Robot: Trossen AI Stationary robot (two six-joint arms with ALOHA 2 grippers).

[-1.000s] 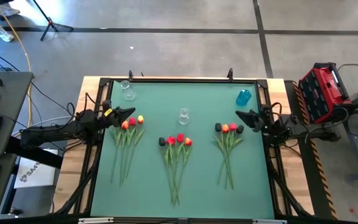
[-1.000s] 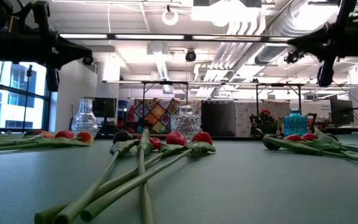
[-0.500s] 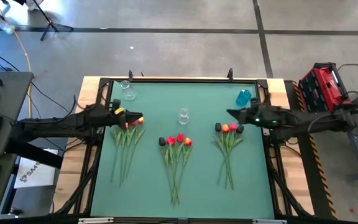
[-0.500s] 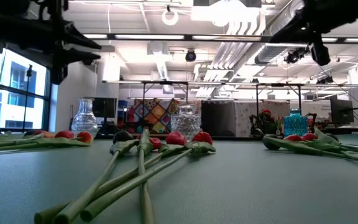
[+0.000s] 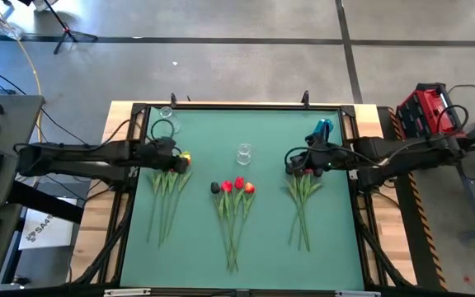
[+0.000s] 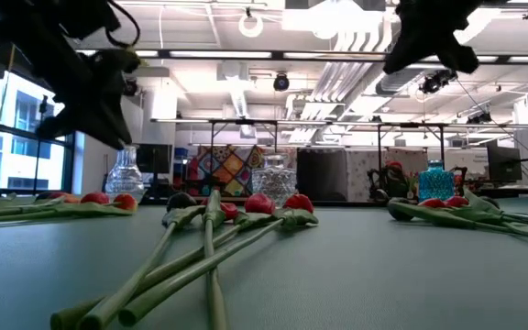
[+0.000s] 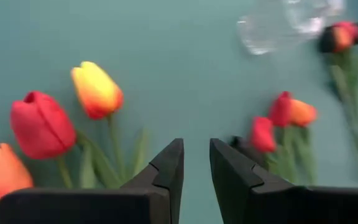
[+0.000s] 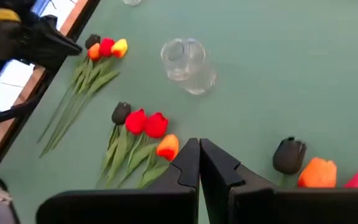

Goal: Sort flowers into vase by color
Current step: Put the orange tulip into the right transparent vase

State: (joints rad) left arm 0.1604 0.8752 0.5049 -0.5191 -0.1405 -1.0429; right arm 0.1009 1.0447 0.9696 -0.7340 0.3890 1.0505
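Right now both arms hang over the flower heads, with nothing picked up yet.

From above, three bunches of tulips (image 5: pixel 235 202) lie flat on the green table (image 5: pixel 262 256): one left, one centre, one right. The left gripper (image 5: pixel 174 158) hovers over the left bunch's heads, and the right gripper (image 5: pixel 297 162) over the right bunch's. At table height, the long stems sprawl toward the camera, with clear vases (image 6: pixel 125 174) and a blue vase (image 6: pixel 434 181) standing behind. Past the left wrist, a narrow gap shows between the fingers, which hold nothing, above a yellow tulip (image 7: pixel 96 90) and a red tulip (image 7: pixel 40 124). Past the right wrist, the fingers are pressed together, empty, near a dark tulip (image 8: pixel 289 155). I'd guess the stems are light and bendy and the heads soft, so grip mid-stem. Some writing is legible on the white box at the lower left from above.
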